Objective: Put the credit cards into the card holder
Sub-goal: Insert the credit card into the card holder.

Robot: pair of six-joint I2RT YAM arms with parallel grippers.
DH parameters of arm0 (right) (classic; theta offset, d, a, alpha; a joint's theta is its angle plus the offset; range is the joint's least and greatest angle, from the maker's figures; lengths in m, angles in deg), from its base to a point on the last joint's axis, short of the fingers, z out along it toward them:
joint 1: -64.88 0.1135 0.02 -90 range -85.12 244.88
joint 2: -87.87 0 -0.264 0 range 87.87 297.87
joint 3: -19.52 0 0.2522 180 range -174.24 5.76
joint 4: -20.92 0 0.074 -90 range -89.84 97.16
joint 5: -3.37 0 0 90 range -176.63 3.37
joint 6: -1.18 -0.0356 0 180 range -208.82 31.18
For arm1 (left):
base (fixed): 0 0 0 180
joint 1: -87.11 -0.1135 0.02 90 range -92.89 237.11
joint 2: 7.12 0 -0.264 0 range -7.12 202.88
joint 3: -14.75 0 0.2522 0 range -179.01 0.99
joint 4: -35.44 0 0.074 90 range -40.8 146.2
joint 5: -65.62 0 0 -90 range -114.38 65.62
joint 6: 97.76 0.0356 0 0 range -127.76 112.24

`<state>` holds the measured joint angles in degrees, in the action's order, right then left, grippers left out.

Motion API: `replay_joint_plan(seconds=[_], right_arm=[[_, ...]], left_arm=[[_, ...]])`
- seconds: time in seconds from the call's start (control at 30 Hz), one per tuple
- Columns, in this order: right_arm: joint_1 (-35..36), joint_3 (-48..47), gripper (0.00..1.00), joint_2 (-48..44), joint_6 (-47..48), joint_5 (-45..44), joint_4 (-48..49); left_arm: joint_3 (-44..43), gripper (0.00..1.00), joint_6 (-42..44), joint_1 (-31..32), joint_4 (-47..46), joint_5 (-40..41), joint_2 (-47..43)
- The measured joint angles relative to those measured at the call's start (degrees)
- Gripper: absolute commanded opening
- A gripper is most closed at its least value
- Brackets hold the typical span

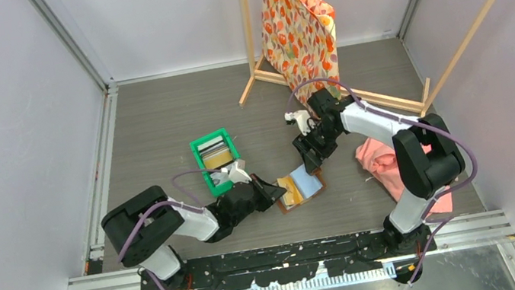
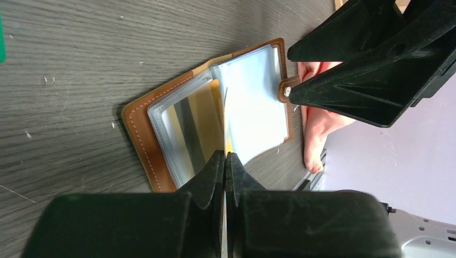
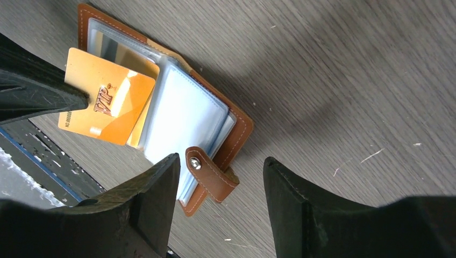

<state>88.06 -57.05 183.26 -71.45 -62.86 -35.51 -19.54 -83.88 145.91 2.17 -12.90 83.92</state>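
The open brown leather card holder [image 1: 299,189] lies on the grey wood-grain table [image 1: 159,129] between the arms. The left pincer [image 2: 225,157] grips a thin gold plastic card [image 3: 110,105], its edge seemingly at a clear sleeve's mouth. The right pincer [image 3: 221,164] gapes wide over the snap tab [image 3: 208,176], empty.

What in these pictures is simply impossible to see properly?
- Gold card: its printed number, right wrist view, too small, partly behind the left jaws.
- How deep it sits in the card holder: same view, sleeves overlap it.
- Green bin contents: top view, too small.
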Motion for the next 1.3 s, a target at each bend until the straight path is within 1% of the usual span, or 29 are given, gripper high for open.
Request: replay_joint_plan(seconds=[0.33, 0.47, 0.7, 0.97, 1.3], right_arm=[[-0.07, -1.92, 0.58, 5.92, -0.02, -0.13, -2.36], [-0.07, -2.16, 0.56, 6.6, -0.09, -0.11, -3.17], [-0.07, -2.91, 0.49, 7.45, -0.15, 0.26, -4.09], [-0.07, -3.5, 0.47, 9.01, -0.15, 0.63, -5.18], [-0.13, -3.82, 0.47, 9.31, -0.13, 0.94, -5.68]], left_arm=[[0.0, 0.0, -3.3, 0.07, -2.58, 0.11, 2.86], [0.0, 0.0, -4.55, 0.07, -3.45, 0.13, 3.98], [0.0, 0.0, -5.35, 0.07, -5.53, 0.13, 5.66], [-0.61, 0.0, -6.29, 0.07, -8.94, 0.46, 9.18], [-0.72, 0.0, -6.86, 0.07, -10.1, 1.46, 10.01]])
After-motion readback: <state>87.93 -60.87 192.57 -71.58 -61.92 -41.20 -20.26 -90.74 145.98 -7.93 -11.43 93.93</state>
